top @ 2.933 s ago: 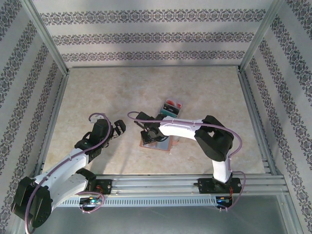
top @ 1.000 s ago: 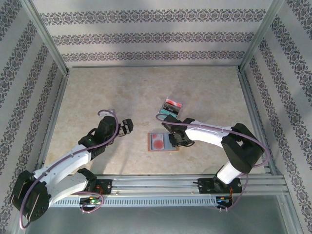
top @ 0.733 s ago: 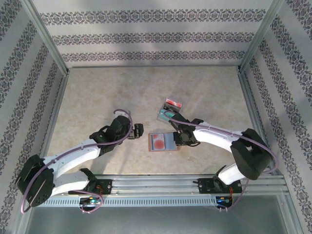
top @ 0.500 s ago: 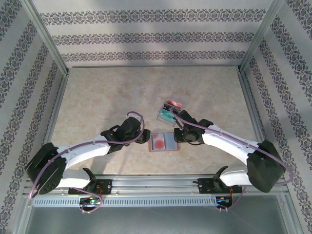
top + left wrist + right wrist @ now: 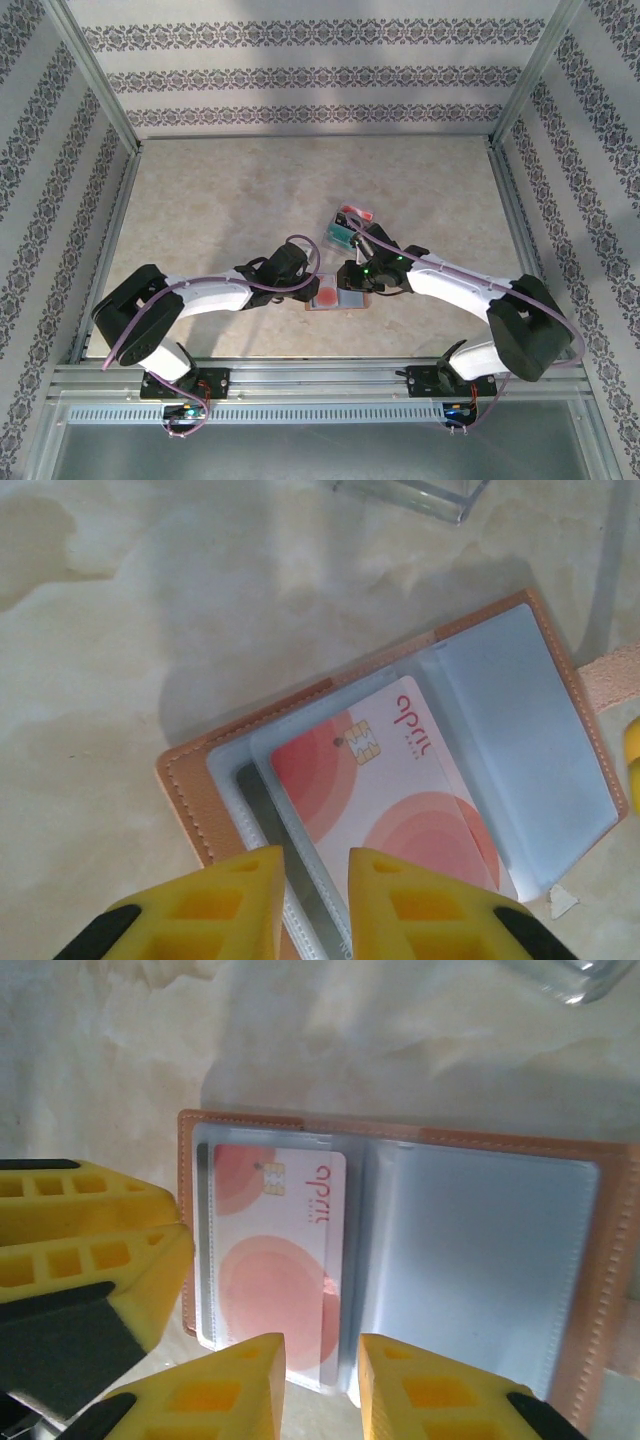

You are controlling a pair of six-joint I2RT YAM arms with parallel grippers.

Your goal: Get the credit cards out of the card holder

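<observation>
Left gripper (image 5: 315, 865) and right gripper (image 5: 320, 1350): jaws narrowly apart left at the holder's edge, grip not determinable, right still above the holder. Card (image 5: 275, 1260) reads "april". Both arms (image 5: 200, 295) stretch low, converging.

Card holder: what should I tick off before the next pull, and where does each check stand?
1. Card holder lying open: ok.
2. Pink card face up inside its sleeve: ok.
3. Left hand astride the holder's edge: ok; firm hold: cannot tell.
4. Right hand astride the card's near edge: not yet; gripping card alone, not sleeve: not yet.
5. Tray apart from holder: ok.
</observation>
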